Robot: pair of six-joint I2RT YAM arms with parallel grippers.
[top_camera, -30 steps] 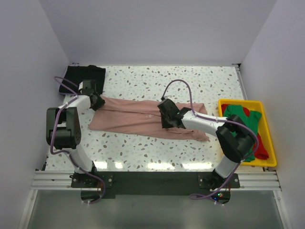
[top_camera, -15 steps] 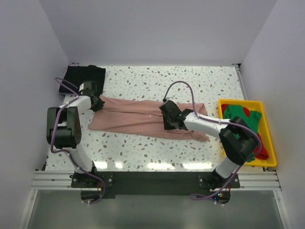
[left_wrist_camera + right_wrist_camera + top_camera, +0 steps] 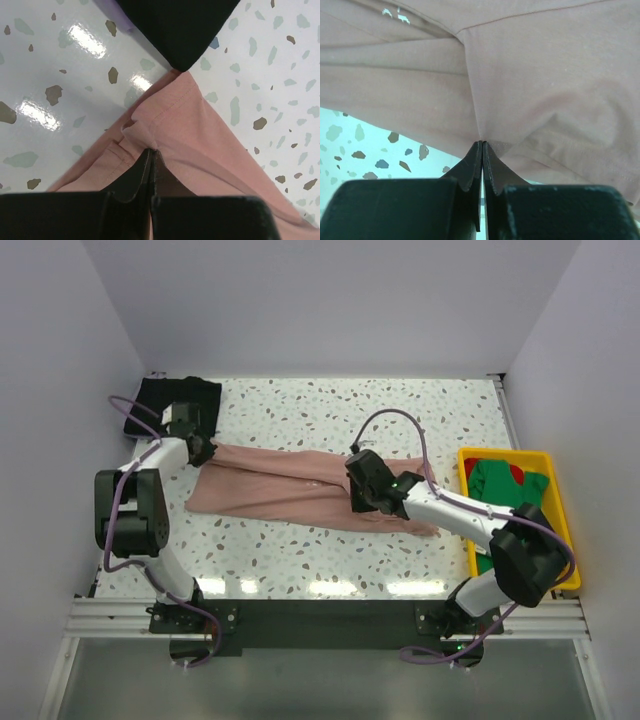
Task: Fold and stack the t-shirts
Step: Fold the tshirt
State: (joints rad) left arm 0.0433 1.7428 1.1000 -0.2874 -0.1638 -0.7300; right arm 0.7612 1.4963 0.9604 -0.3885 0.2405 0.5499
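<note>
A dusty-pink t-shirt lies folded into a long band across the table's middle. My left gripper is shut on the band's far-left corner, pinching a small fold of cloth. My right gripper is shut on a pinch of the same pink t-shirt near its right part. A plain black t-shirt lies folded at the far left corner, and its corner shows just beyond the pink cloth. Green and red t-shirts lie in the bin.
A yellow plastic bin stands at the table's right edge, close behind my right arm. White walls close in the left, far and right sides. The speckled tabletop shows bare beyond the pink shirt.
Both grippers have shut on the pink shirt. The right gripper has drifted slightly rightward and the left one has stayed about where it was.
</note>
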